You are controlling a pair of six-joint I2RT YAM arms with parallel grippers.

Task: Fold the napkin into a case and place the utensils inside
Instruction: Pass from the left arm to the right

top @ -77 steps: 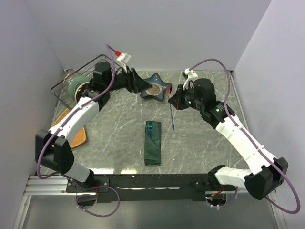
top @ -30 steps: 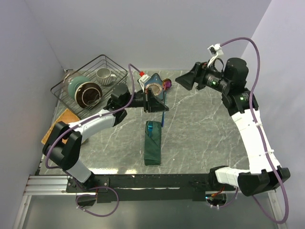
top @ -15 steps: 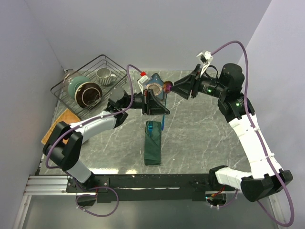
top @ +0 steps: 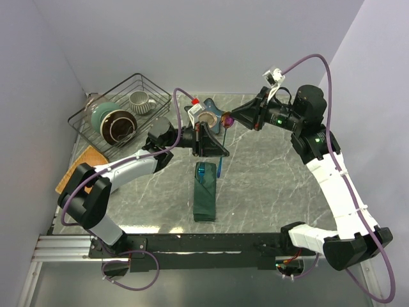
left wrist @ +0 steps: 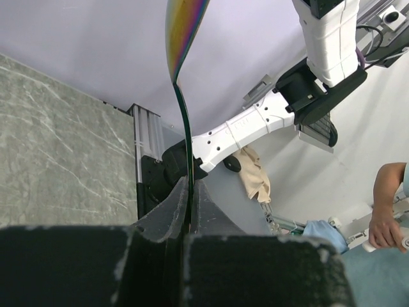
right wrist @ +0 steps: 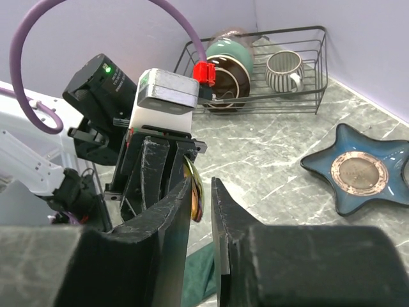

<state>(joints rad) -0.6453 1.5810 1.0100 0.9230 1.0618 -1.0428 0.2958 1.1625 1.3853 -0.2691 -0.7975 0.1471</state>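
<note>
Grey-green marble table, lilac walls. The left pincer clamps the utensil, which points into the right pincer, jaws slightly apart.

The desk looks like polished stone, grey-green with white veins, smooth with a faint sheen. The case is dark green cloth, matt and soft. The blue utensil gleams like metal. The held utensil is thin, glossy metal with a rainbow, oil-slick finish. The fingers of the right hand are matt black plastic, grainy and scuffed pale at the edges; the left hand looks alike. The arm shells are smooth white plastic. The star dish is glossy glazed ceramic. The basket is thin black metal wire, the mug ribbed pale ceramic.
</note>
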